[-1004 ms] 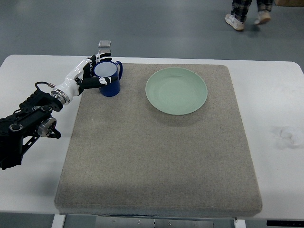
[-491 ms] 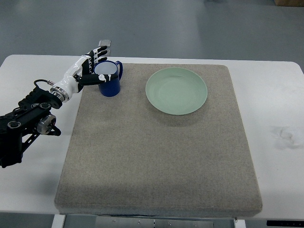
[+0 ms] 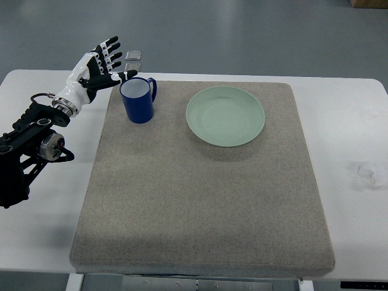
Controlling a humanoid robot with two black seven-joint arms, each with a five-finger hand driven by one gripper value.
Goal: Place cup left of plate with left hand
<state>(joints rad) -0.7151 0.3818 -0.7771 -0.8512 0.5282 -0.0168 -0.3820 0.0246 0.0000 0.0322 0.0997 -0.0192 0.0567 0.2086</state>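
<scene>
Reaching in from the picture's left edge, the robot's black left arm ends in a white-and-black left hand (image 3: 96, 68) whose fingers are spread wide and grasp nothing; it hangs over the far-left part of the white counter (image 3: 42, 200), just beside the cup but apart from it. Next comes the dark blue cylindrical mug (image 3: 139, 100), standing upright on the far-left corner of the grey felt mat (image 3: 200, 206), its handle turned toward the far right. Its pale interior shows nothing inside. Two small grey squares (image 3: 133, 60) lie on the floor beyond the counter's far edge, near the fingertips. Right of the mug, with a clear strip of mat between them, sits the pale green round ceramic plate (image 3: 225, 116), also bare. Most of the mat nearer the camera is open, as is the white counter strip along the right side, which carries only a faint smudge (image 3: 365, 173).
</scene>
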